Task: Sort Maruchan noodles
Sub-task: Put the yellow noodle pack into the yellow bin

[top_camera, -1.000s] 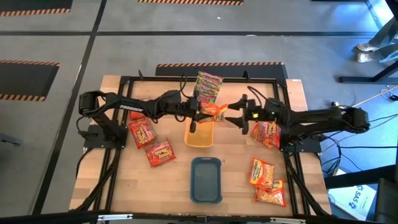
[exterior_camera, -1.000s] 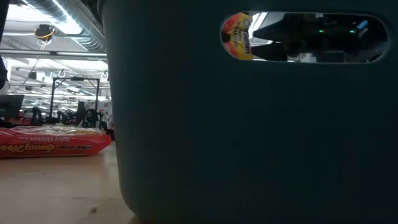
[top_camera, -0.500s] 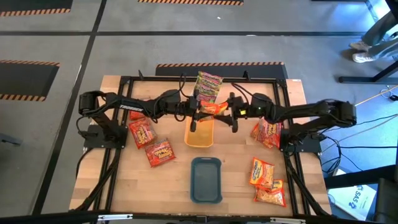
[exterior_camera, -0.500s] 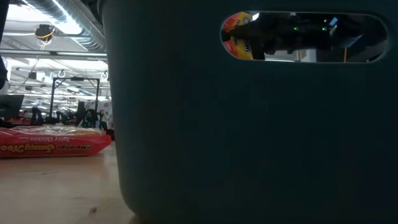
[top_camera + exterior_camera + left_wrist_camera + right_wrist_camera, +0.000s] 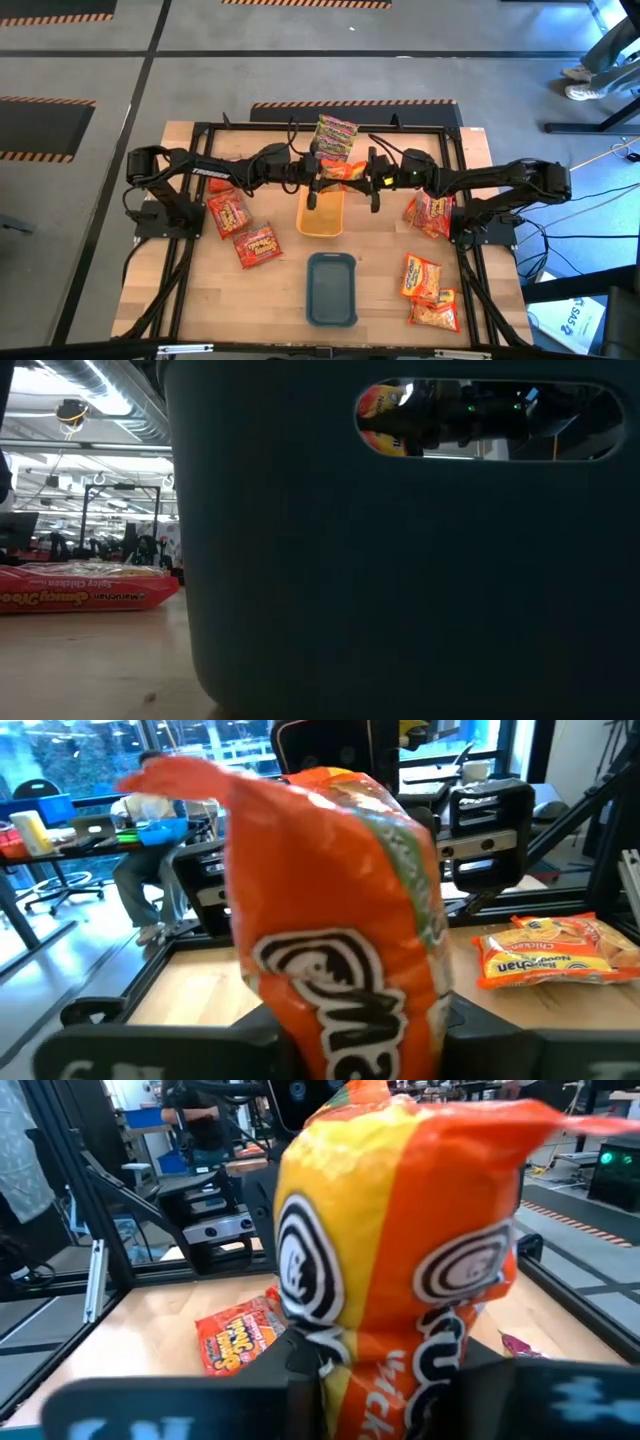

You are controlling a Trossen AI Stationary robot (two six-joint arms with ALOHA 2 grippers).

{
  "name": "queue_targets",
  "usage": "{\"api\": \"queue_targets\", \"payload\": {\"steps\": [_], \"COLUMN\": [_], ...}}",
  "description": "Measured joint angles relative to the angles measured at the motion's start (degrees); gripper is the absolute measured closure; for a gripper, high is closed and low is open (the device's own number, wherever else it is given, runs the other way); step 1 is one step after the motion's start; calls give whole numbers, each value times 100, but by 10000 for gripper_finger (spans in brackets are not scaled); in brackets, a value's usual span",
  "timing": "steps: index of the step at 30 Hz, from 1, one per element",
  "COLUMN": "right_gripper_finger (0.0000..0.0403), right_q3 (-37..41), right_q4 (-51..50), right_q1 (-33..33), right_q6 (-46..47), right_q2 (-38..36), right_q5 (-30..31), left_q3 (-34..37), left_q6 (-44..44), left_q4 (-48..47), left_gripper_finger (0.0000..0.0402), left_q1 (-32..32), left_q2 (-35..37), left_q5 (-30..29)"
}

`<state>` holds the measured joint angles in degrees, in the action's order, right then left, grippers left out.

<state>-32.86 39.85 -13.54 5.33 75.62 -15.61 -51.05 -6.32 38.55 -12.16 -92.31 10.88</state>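
Orange Maruchan noodle packet (image 5: 343,172) is held above the orange tray (image 5: 322,212), clamped between the left fingers (image 5: 318,180) and right fingers (image 5: 370,180) from opposite ends. Other packets are left scattered on the bench (image 5: 280,290).

The pale wooden counter (image 5: 280,290) has a smooth, matt plank surface with visible grain. The orange rectangular plastic noodle packet (image 5: 340,950) is glossy and crinkled film, like the red rectangular plastic packets (image 5: 257,245). The dark teal rectangular plastic tray (image 5: 331,288) looks smooth and matt, the orange plastic tray (image 5: 322,215) slightly shiny.
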Motion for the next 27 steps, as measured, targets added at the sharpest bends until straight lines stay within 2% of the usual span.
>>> {"api": "queue_targets", "payload": {"steps": [6, 12, 17, 20, 23, 27], "right_gripper_finger": [334, 350, 367, 368, 366, 369], "right_q3": [2, -119, -601, -1024, -1535, -2293], "right_q4": [-74, -445, -1538, -2519, -3416, -4515], "right_q1": [1, 4, 2, 2, 2, 2], "right_q6": [9, -53, -417, -694, -933, -1146], "right_q2": [2, 6, 5, 1, 17, 343], "right_q5": [143, 353, 486, 657, 840, 909], "left_q3": [-2, -9, -7, 24, 407, 1332], "left_q6": [116, 90, -58, -80, 109, 580], "left_q4": [-165, -1839, -3497, -4418, -4547, -3997], "left_gripper_finger": [300, 302, 302, 302, 302, 302], "left_q1": [-35, -206, -322, -337, -297, -172], "left_q2": [23, 724, 1438, 1804, 2212, 2816], "left_q5": [-5, -91, -418, -748, -888, -886]}}
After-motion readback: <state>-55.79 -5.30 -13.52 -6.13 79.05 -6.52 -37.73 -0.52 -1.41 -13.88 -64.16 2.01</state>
